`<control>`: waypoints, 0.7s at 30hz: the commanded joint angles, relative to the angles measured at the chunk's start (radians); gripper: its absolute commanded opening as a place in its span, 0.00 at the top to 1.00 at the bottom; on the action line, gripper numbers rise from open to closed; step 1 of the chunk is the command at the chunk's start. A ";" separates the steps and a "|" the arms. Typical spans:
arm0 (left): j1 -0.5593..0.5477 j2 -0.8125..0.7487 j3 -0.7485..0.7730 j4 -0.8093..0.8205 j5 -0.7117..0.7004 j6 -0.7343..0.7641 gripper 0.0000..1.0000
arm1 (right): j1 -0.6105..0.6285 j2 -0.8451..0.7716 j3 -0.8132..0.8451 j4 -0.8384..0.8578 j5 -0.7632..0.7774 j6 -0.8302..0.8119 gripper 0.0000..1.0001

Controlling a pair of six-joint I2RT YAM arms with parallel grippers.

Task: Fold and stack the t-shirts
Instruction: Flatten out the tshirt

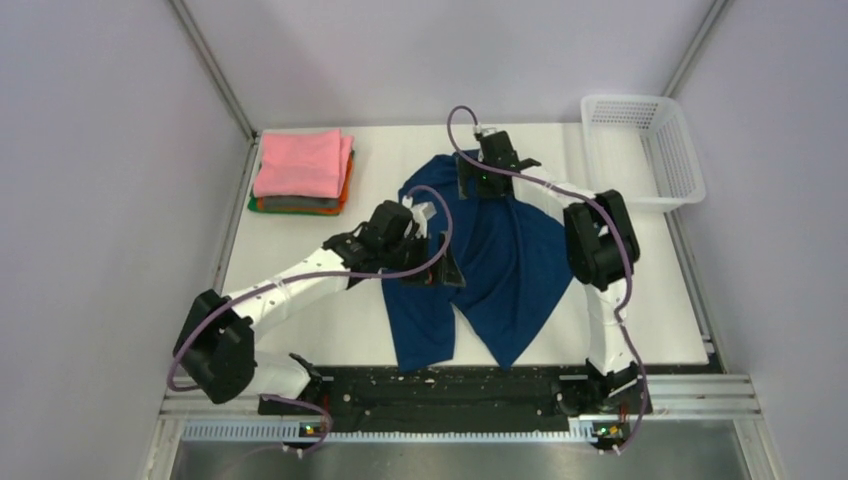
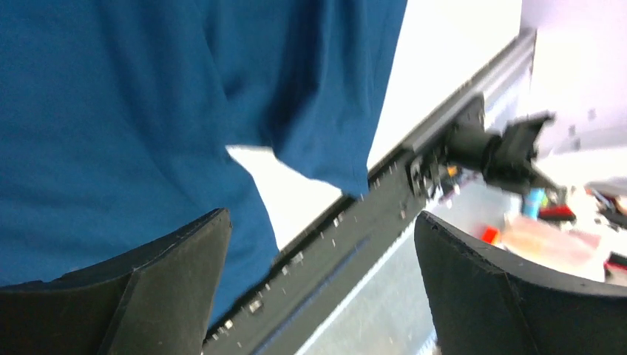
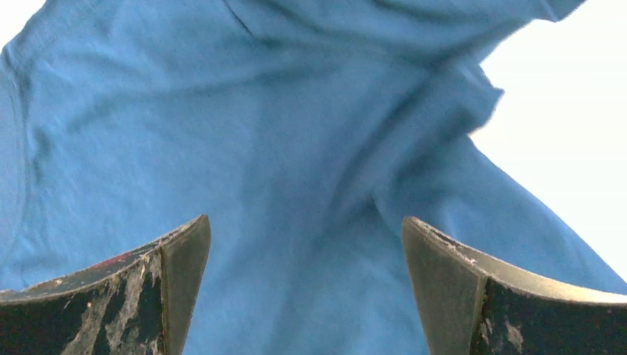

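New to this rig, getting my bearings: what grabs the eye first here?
A rumpled navy t-shirt sprawls in the middle, with the left fingers and right fingers above it, spread open and empty. A neat folded stack, pink on top, sits at the far left corner; a white basket stands far right.

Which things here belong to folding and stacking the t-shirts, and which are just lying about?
Job in hand:
navy t-shirt, rumpled on the table
folded stack, pink on top
left gripper, open
right gripper, open

Lying about:
white basket, far right corner
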 commanded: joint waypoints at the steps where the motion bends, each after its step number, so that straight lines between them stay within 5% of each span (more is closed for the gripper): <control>1: 0.106 0.137 0.144 -0.040 -0.187 0.079 0.01 | -0.010 -0.288 -0.164 -0.024 0.120 -0.007 0.01; 6: 0.260 0.361 0.352 0.002 -0.151 0.133 0.01 | -0.009 -0.584 -0.568 0.048 0.172 0.128 0.01; 11: 0.282 0.586 0.575 -0.030 -0.125 0.193 0.01 | -0.007 -0.768 -0.865 0.136 0.111 0.239 0.01; 17: 0.290 0.811 0.747 -0.110 -0.163 0.221 0.01 | -0.025 -0.753 -0.954 0.160 0.146 0.264 0.01; 21: 0.317 0.839 0.721 -0.147 -0.214 0.227 0.01 | -0.055 -0.682 -0.951 0.156 0.168 0.274 0.01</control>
